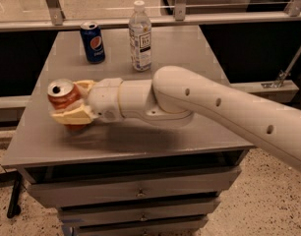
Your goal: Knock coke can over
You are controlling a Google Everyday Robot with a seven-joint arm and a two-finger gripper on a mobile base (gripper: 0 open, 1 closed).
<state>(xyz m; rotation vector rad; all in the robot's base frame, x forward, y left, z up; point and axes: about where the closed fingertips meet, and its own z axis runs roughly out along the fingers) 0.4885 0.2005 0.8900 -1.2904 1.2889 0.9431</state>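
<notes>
The coke can [63,95], red-orange with a silver top, stands near the left edge of the grey table [190,48], leaning slightly left. My gripper [68,102] reaches in from the right on a thick white arm. Its cream fingers sit on both sides of the can: the near finger [73,116] presses the can's front side and the far finger [84,85] lies behind it. The gripper is shut on the can. The can's middle is hidden by the near finger.
A blue Pepsi can [93,43] stands at the table's back left. A clear plastic bottle [140,36] with a white cap stands at the back middle. Drawers [140,193] are under the table. A metal railing runs behind the table.
</notes>
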